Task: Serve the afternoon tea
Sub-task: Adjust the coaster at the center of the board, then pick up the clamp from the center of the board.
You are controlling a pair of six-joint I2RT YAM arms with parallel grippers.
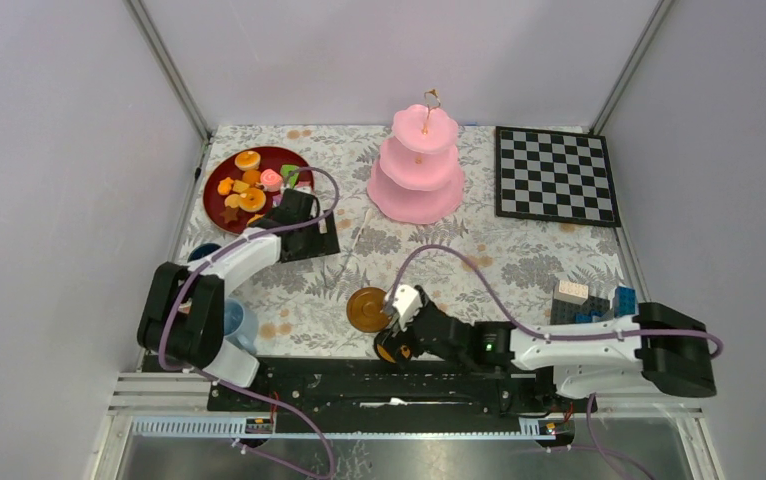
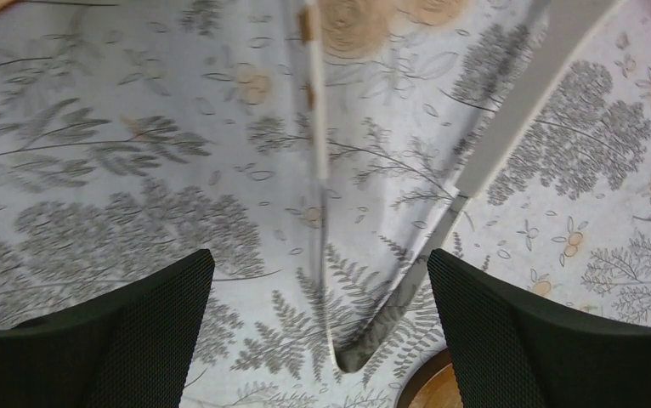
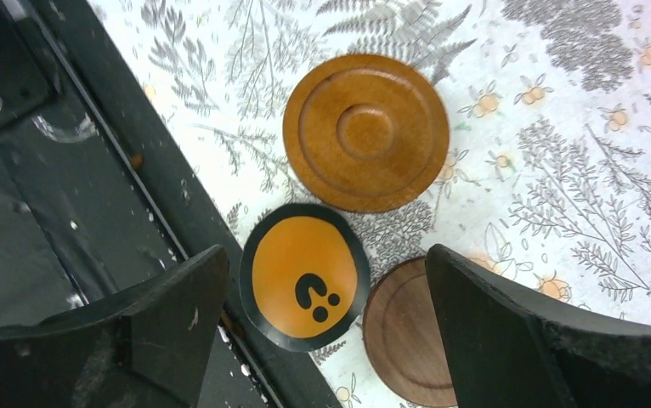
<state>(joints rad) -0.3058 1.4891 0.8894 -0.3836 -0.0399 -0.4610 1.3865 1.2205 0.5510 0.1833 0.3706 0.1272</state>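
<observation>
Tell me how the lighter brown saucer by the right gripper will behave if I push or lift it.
The saucer looks like rigid turned wood, so probably stiff and light. It lies flat on the tablecloth, so a push should slide it, not roll it. Its low rim may be awkward to pinch.

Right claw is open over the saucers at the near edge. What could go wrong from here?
The orange disc overlaps the black base rail; the right claw descending could tip it.
The dark saucer sits beside that disc, so closing might catch both.
The light-blue cup stands beside the left arm; swinging back may knock it.
</observation>
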